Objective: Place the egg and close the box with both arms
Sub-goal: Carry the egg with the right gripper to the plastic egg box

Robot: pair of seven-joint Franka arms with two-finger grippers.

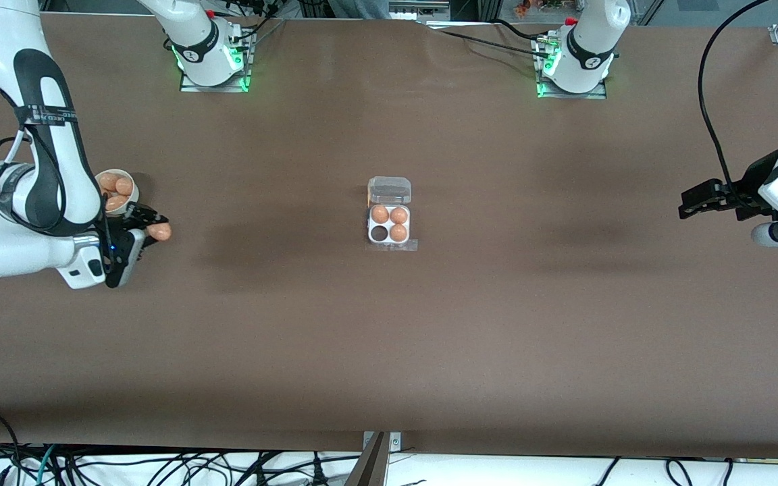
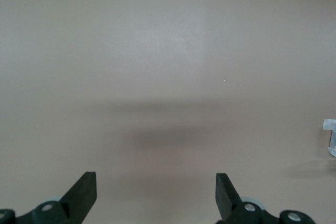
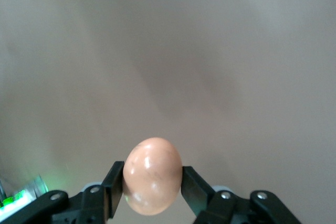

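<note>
Egg (image 3: 152,176) looks light, smooth and fragile, best held gently across its middle, and the right gripper (image 1: 154,228) pinches it exactly so, in the air beside the bowl (image 1: 116,192). Left gripper (image 2: 156,195) waits wide open, holding nothing, over the table's left-arm end; box (image 1: 389,223) lies open with one free cell

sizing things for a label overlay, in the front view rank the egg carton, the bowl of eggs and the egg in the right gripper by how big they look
1. The box, lid open, looks largest.
2. The bowl, partly hidden by the right arm, so this is unsure.
3. The egg, held up in the right gripper, looks smallest.
</note>
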